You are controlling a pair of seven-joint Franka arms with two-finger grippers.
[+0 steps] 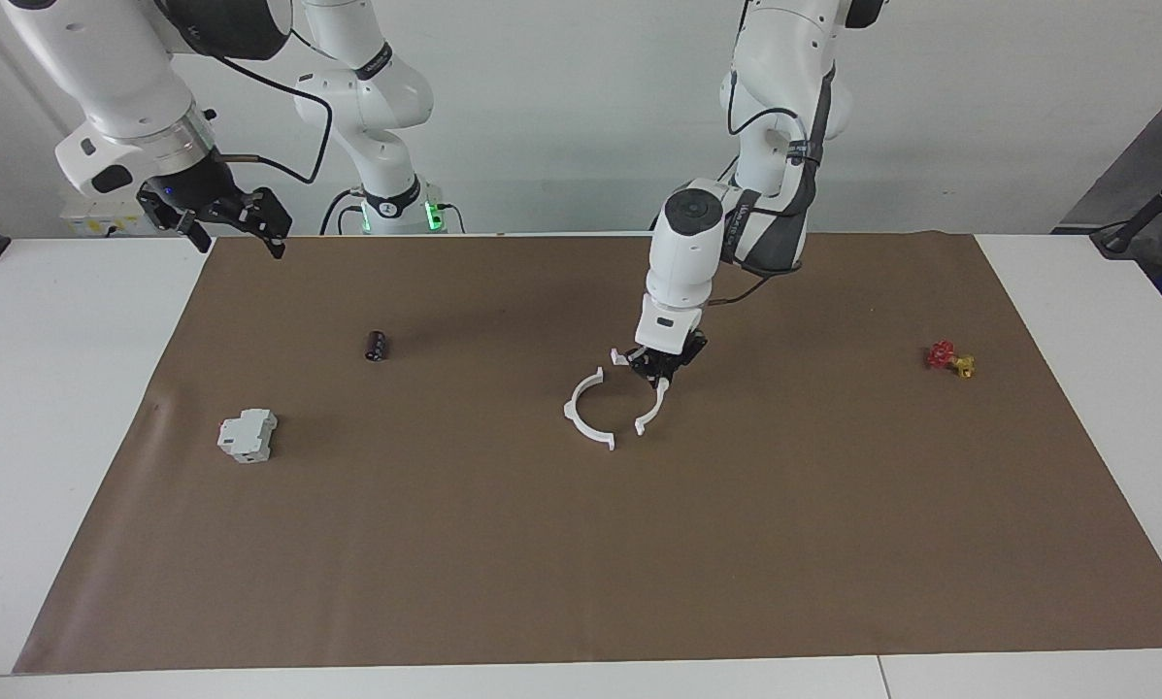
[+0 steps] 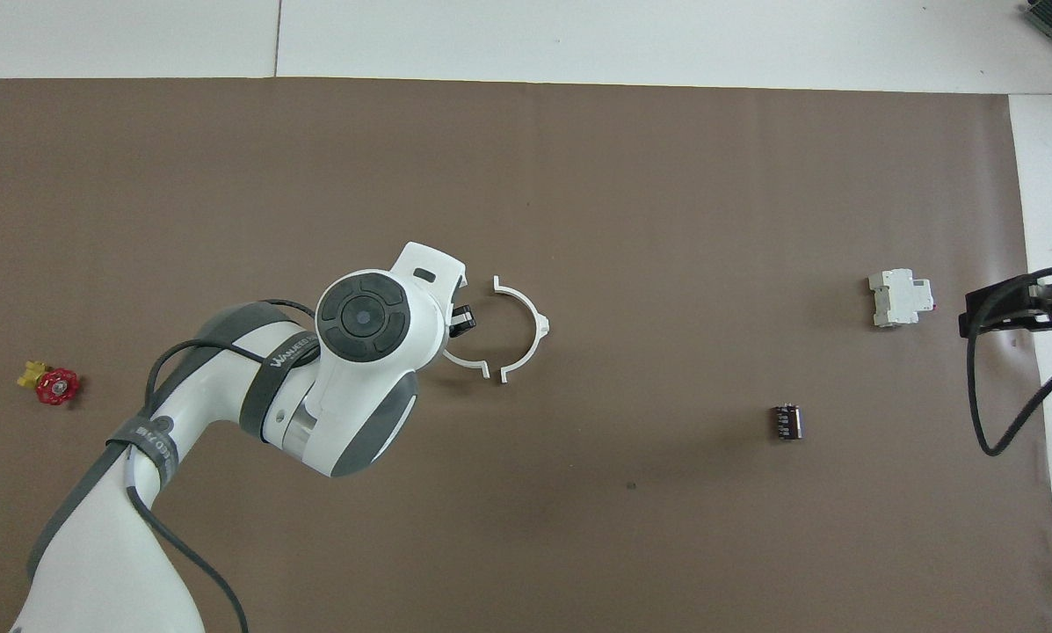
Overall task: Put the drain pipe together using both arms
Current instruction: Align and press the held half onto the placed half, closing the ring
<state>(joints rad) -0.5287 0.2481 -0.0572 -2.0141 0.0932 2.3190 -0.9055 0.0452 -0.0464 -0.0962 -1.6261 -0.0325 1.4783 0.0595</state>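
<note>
- Your left claw [image 1: 660,374] is down mid-surface, closed on one drain pipe half [image 1: 651,406]; its mate [image 1: 586,416] lies just beside.
- Your right claw [image 1: 219,216] waits spread over the surface [image 1: 581,544] edge.

One camera sits high across the table, facing the arm bases at the top of its frame, while the other looks steeply down from above the robots' end — both at some distance, sharing the brown mat [image 1: 503,544] [image 2: 631,193], turned half around.
</note>
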